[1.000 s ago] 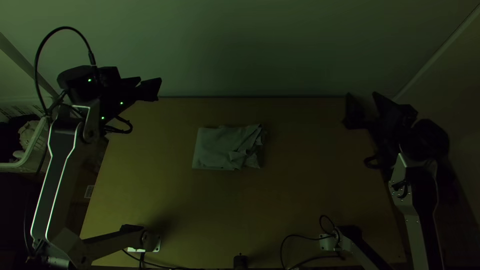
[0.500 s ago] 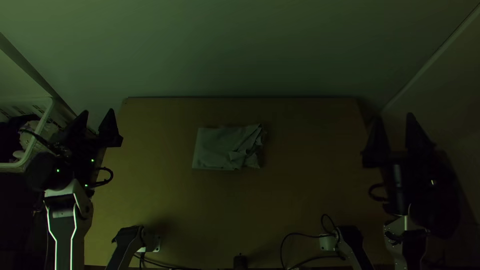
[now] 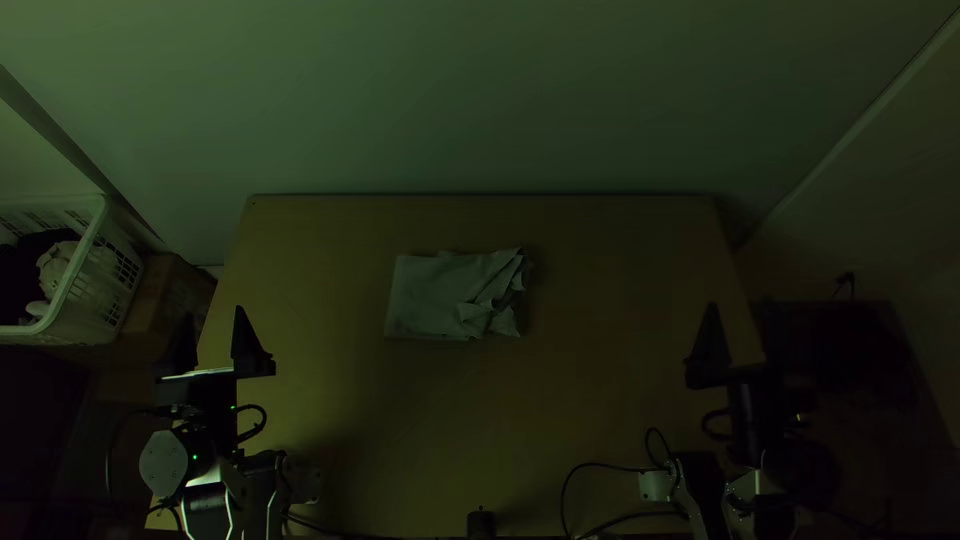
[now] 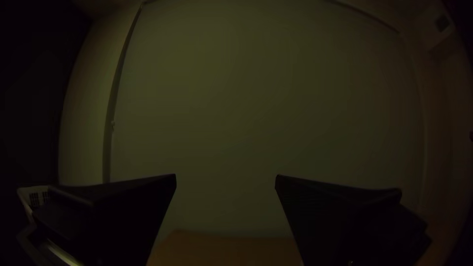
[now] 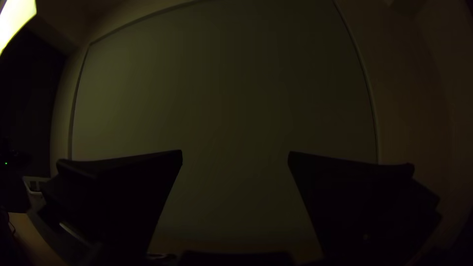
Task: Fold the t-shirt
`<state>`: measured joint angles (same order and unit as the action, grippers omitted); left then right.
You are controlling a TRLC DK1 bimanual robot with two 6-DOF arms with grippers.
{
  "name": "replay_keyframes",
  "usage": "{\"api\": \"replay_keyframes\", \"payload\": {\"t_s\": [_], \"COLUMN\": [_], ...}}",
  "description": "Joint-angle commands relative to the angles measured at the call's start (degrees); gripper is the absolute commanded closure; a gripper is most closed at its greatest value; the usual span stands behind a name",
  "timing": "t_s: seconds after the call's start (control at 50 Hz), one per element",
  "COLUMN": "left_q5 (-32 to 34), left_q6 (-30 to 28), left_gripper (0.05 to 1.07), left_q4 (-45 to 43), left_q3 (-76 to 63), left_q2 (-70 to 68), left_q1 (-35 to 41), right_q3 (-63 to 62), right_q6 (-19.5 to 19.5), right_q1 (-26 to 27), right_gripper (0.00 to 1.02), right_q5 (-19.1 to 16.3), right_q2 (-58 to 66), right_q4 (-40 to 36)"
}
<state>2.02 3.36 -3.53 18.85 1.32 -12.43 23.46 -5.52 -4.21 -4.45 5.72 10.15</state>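
Widely parted, the jaws of the left gripper are held over the desk's left edge, toward the near corner. Those of the right gripper are likewise spread wide, held by the right edge of the desk. In both wrist views, the pale wall is seen between the jaws.

Between the two grippers and farther up the desk, well apart from both, the shirt is laid flat in a folded, roughly rectangular bundle. Its left part is fairly smooth; its right end is left rumpled, with creases and loose edges bunched together.

At the near edge, dark cables are strung beside the right arm's base. Off the desk's left side, a white basket is filled with dark and pale things, and a brown box is set just beside it.
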Motion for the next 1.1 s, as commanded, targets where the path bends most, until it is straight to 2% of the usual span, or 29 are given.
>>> {"api": "replay_keyframes", "payload": {"t_s": [0.0, 0.08, 0.14, 0.36, 0.54, 0.62, 1.08], "left_q5": [-2.3, -2.3, -2.3, -2.0, -1.8, -1.7, -1.4], "left_q6": [-0.3, -0.4, -0.4, -0.4, -1.2, -1.7, -0.8], "left_gripper": [0.10, 0.10, 0.10, 0.10, 0.10, 0.10, 0.10], "left_q4": [-0.3, -1.2, -1.4, -1.0, 1.7, 3.6, 4.4], "left_q3": [-3.7, -6.4, -8.5, -14.8, -17.7, -18.7, -18.6], "left_q2": [-1.4, -1.4, -1.4, -1.5, -1.5, -1.5, -1.3], "left_q1": [-0.5, -0.4, -0.1, 2.1, 3.3, 3.8, 3.7], "right_q3": [-5.9, -9.8, -11.3, -19.1, -23.0, -23.0, -22.9], "right_q6": [-0.5, -0.5, -2.7, -4.5, -5.9, -7.5, -7.8], "right_q1": [0.2, 0.3, 0.8, 1.6, 2.5, 2.9, 2.6], "right_gripper": [0.04, 0.04, 0.04, 0.04, 0.04, 0.04, 0.04], "right_q5": [0.5, 0.5, 0.8, 0.9, 0.9, 2.8, 3.0], "right_q2": [-4.2, -6.0, -6.0, -6.0, -6.1, -6.0, -5.9], "right_q4": [-0.6, -0.7, -2.5, -2.9, -8.9, -10.6, -10.8]}}
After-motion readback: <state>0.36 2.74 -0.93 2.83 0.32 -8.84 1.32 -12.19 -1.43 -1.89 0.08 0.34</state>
